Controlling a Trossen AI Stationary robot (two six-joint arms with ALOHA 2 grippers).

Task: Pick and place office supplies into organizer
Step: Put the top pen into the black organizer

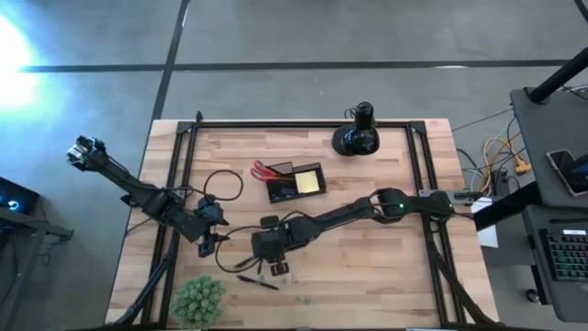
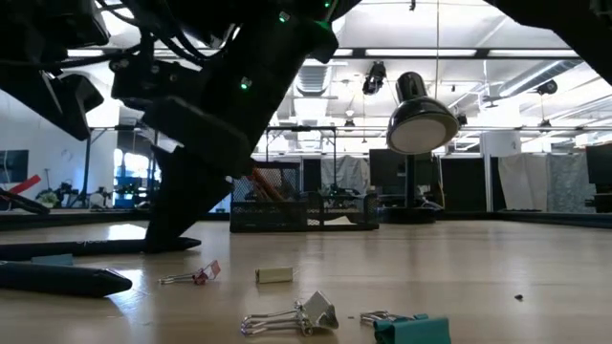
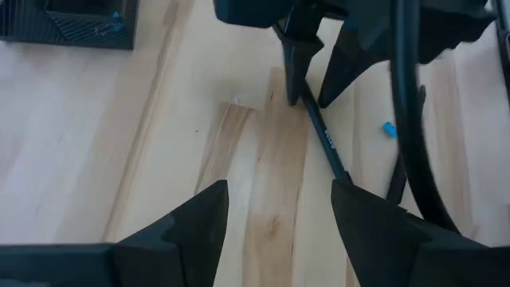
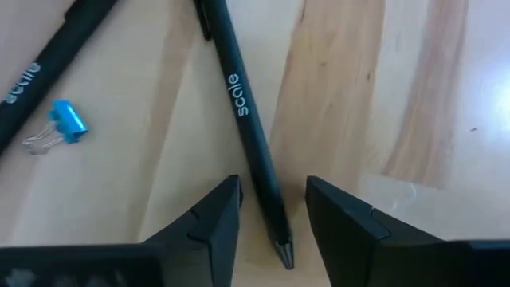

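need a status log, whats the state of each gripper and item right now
right gripper: open, fingers either side of a black pen lying flat
left gripper: open, empty, above the table
second pen: lying flat
blue binder clip: loose on the table
organizer: holds a yellow sticky pad and red-handled scissors

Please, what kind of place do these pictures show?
Probably a robotics lab in an open, industrial-style office. The low view shows a large hall with ceiling lights and partitions. A wooden table stands on concrete floor, with a keyboard beside it.
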